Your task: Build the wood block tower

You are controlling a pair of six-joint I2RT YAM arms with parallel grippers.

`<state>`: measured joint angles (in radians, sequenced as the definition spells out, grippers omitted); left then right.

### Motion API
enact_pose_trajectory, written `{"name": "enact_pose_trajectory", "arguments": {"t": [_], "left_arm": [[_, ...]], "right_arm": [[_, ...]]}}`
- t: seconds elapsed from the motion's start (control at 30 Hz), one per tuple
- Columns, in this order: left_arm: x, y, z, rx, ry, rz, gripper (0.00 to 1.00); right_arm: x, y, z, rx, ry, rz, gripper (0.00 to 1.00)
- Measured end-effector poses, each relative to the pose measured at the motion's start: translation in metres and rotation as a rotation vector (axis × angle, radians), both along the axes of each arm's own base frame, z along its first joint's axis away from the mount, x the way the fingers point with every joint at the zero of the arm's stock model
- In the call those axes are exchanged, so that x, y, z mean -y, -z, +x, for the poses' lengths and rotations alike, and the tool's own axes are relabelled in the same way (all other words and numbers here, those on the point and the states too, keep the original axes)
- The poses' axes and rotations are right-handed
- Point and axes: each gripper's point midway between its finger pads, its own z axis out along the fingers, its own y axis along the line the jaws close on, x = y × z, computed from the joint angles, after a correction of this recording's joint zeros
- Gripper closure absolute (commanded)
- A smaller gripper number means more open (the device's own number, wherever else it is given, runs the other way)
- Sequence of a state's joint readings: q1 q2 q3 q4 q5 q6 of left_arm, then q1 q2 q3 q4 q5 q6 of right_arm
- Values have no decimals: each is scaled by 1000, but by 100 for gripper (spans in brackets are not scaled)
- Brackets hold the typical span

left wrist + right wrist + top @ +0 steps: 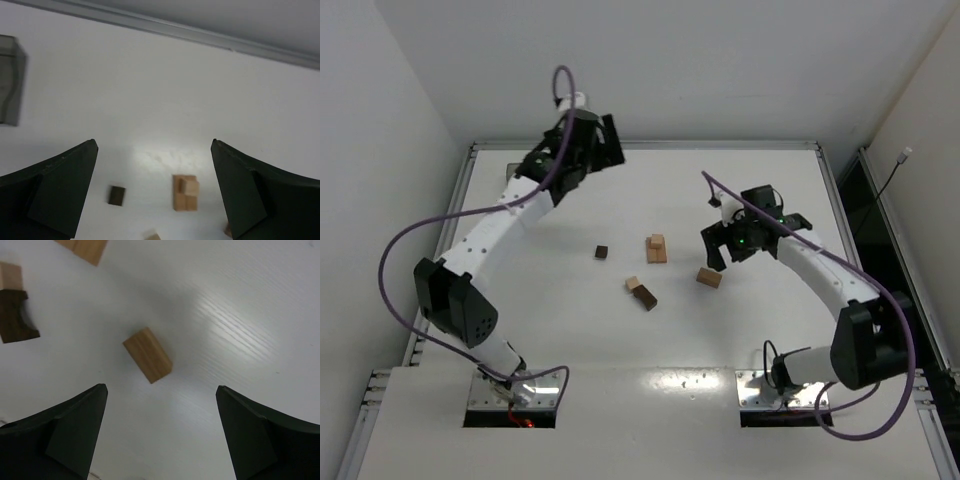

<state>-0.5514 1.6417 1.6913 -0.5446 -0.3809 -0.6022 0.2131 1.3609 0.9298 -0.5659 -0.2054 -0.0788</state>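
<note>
step: grasp tan block (148,355) | right tool (160,392): spread wide, empty, poised over it | advice: square wrist to block's long sides, centre, then descend | left tool (154,147): spread wide, empty

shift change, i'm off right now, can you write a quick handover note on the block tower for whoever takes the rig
Grippers: the left gripper is open and empty, out over the far side of the table, away from the blocks. The right gripper is open and empty, hovering over a loose tan block.
Blocks: a low tan stack sits mid-table, a small dark block lies to its left, and a tan and dark pair lies side by side nearer the arms.
Done: only that low stack.
Left: stack the loose blocks on it. The tan block looks like the likely next pick.
</note>
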Motion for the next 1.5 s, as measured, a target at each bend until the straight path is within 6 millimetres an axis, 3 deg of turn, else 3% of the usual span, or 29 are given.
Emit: {"name": "enact_pose_trajectory", "arguments": {"t": [0.1,0.13,0.23,0.3,0.37,0.53,0.6,0.87,1.03,1.13,1.23,1.37,1.43,1.5], "left_arm": [[-74,5,24,-9,-166,10,4],[-106,20,29,-40,-233,22,4],[-174,71,22,-168,-368,66,4],[-202,95,9,-251,-425,91,4],[-217,103,3,-284,-457,98,4],[-224,99,-1,-271,-470,87,4],[-225,100,-4,-268,-469,80,4],[-241,105,-8,-282,-498,64,4],[-239,105,-7,-285,-486,53,4],[-239,105,-7,-285,-483,49,4],[-240,105,-7,-286,-484,47,4],[-240,105,-7,-286,-485,47,4],[-240,106,-7,-288,-482,45,4],[-239,108,-6,-292,-480,45,4]], "right_arm": [[-34,5,-5,-30,-95,12,13],[-48,8,-5,-43,-127,10,15],[-81,17,-6,-58,-180,-30,15],[-106,23,-11,-67,-212,-59,15],[-133,29,-18,-88,-236,-90,15],[-200,43,-18,-113,-257,-107,15],[-212,49,-22,-127,-256,-111,15],[-232,72,-22,-165,-223,-145,17],[-237,90,-19,-201,-204,-167,20],[-238,94,-19,-219,-193,-173,30],[-242,95,-17,-222,-186,-169,51],[-242,98,-17,-230,-177,-171,86],[-242,98,-17,-232,-169,-168,97],[-242,97,-17,-231,-168,-168,100]]}}
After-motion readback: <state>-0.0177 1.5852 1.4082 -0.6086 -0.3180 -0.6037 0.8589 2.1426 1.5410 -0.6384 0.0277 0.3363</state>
